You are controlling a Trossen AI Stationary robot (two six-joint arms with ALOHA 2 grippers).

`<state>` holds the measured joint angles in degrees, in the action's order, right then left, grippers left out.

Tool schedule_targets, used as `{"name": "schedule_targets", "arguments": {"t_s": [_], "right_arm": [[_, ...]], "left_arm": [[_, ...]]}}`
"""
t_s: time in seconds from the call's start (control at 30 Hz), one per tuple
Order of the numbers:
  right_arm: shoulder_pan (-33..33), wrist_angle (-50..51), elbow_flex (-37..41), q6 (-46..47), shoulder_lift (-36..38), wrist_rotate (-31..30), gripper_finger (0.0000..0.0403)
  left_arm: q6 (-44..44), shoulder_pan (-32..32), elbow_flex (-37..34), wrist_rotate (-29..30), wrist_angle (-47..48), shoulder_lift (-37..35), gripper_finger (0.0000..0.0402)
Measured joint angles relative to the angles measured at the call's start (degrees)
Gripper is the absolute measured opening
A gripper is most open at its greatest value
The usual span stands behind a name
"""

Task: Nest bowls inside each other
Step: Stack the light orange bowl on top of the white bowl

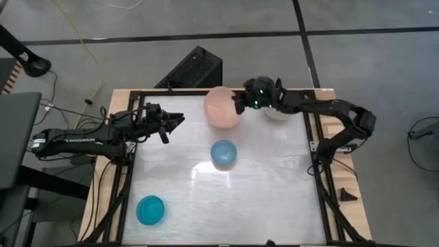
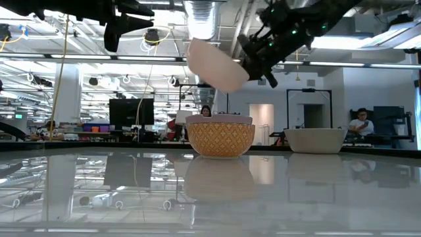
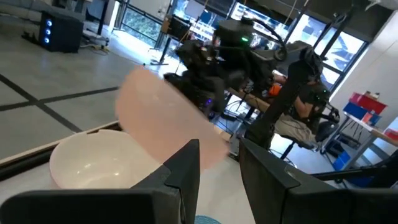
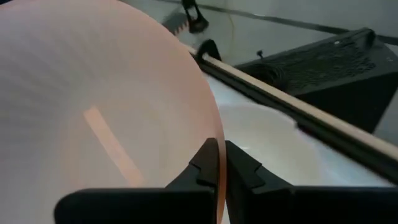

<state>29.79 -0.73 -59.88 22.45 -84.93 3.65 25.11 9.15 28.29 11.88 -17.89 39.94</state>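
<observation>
A large pink bowl hangs tilted in the air over the table's far middle, with my right gripper shut on it. A grey-white bowl stands on its base at the far right, partly under my right arm. The small light blue bowl stands in the middle of the table. The turquoise bowl stands at the near left. My left gripper hovers open at the far left, pointing at the pink bowl, with nothing between its fingers. My right gripper pinches the pink bowl's rim, with one finger on each side of the wall. The fingers come from the table's right, slanting slightly down. The bowl is lifted clear of the table, tilted, its body hanging to the left of the fingers.
A black box sits on the floor beyond the far edge. Dark frame rails run along the table's sides. A small black wedge lies on the wooden ledge at the right. People sit in the room behind.
</observation>
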Motion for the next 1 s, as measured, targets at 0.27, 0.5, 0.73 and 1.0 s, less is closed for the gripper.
{"name": "schedule_targets", "arguments": {"t_s": [0.27, 0.5, 0.73, 1.0], "right_arm": [[3.68, 22.74, -20.37, -13.38, -13.87, 5.10, 0.0031], [4.08, 40.03, -35.84, -22.67, -24.36, 0.43, 0.0031], [5.55, 42.45, -37.33, -22.12, -27.99, -5.15, 0.0031], [6.03, 42.21, -37.36, -19.49, -29.30, -4.24, 0.0071]], "left_arm": [[2.44, 0.00, 0.00, -0.07, 0.48, 0.02, 0.0100], [4.63, 0.00, 0.00, -0.06, 0.48, 0.02, 0.0100], [4.71, 0.00, 0.00, 0.45, 0.46, 0.02, 0.0100], [4.50, 0.00, 0.00, 1.06, 0.46, 0.02, 0.0100]]}}
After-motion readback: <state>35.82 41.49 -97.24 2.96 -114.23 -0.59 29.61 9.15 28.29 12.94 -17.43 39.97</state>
